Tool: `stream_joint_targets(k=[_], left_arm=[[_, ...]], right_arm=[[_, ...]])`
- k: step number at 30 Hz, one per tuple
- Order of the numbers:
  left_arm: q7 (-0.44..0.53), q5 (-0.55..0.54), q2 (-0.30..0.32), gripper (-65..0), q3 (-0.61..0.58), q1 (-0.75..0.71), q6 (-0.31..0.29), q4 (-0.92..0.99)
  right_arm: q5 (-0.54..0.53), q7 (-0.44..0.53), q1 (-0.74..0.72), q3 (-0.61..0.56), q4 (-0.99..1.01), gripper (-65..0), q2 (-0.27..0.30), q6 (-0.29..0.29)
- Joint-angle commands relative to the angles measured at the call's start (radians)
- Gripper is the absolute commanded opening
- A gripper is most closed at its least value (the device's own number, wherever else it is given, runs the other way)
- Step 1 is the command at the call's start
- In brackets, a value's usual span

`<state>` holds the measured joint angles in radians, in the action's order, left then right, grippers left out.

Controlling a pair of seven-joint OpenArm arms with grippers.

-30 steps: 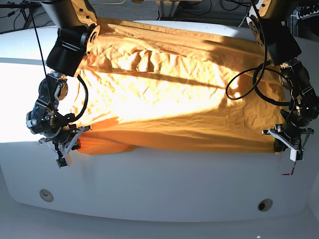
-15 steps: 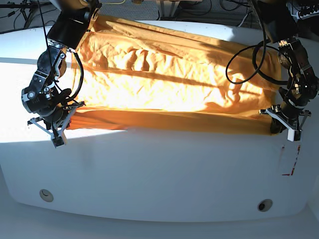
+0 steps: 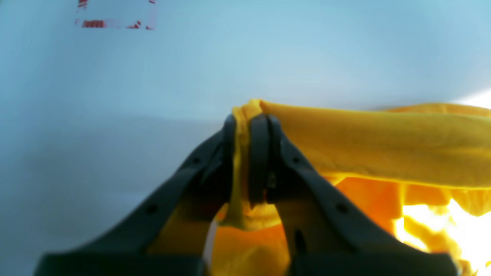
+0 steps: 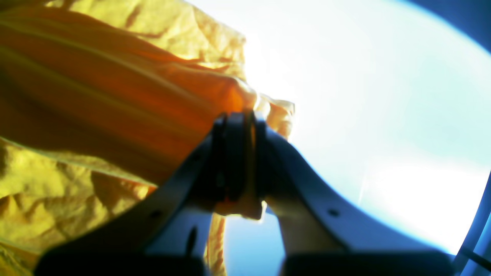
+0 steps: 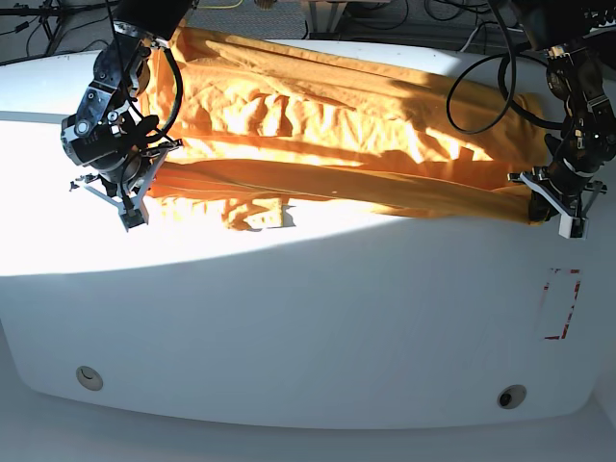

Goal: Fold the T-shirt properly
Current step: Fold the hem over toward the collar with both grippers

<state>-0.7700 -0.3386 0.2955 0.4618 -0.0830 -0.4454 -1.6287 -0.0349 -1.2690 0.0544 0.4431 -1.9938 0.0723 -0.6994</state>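
Operator: Status, reading the base view from its left edge across?

Technician: Right tool [image 5: 132, 214] is clenched on one end of the T-shirt [image 5: 327, 144]'s near edge; the right wrist view shows cloth pinched between its jaws. The garment lies spread across the far half of the worktop [image 5: 289, 318], its near edge raised into a long band between the arms. Left tool [image 5: 571, 226] is clenched on the opposite end of that band; the left wrist view shows a fold of fabric between its jaws.

Operator: Failure modes from this state?

Technician: In my judgement, three. Unequal travel of the two arms would skew the fold line. Excess tension between the tools could pull the thin pinched fold out of one tool. Any slack in the band's middle could crease under the folded layer.

Operator: Containers?

Technician: None visible. Only a red-outlined rectangle [image 5: 560, 304] is marked on the worktop, with nothing on it.
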Motion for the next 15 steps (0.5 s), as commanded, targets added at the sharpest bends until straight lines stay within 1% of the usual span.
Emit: stream_joint_targets(k=[1,7,15], left_arm=[[0.02,-0.004,0.032,-65.0,0.007,-0.005,0.009,-0.038],[0.02,-0.004,0.034,-65.0,0.009,-0.057,0.009,-0.08],[0.02,0.0,0.034,-65.0,0.009,-0.148,0.009,-0.158]], right_arm=[[0.007,0.005,0.04,0.001,-0.023,-61.4,-0.013,0.001],[0.007,0.005,0.114,0.0,-0.026,-61.4,-0.042,0.001],[0.005,0.005,0.161,-0.002,-0.026,-60.7,-0.045,0.001]])
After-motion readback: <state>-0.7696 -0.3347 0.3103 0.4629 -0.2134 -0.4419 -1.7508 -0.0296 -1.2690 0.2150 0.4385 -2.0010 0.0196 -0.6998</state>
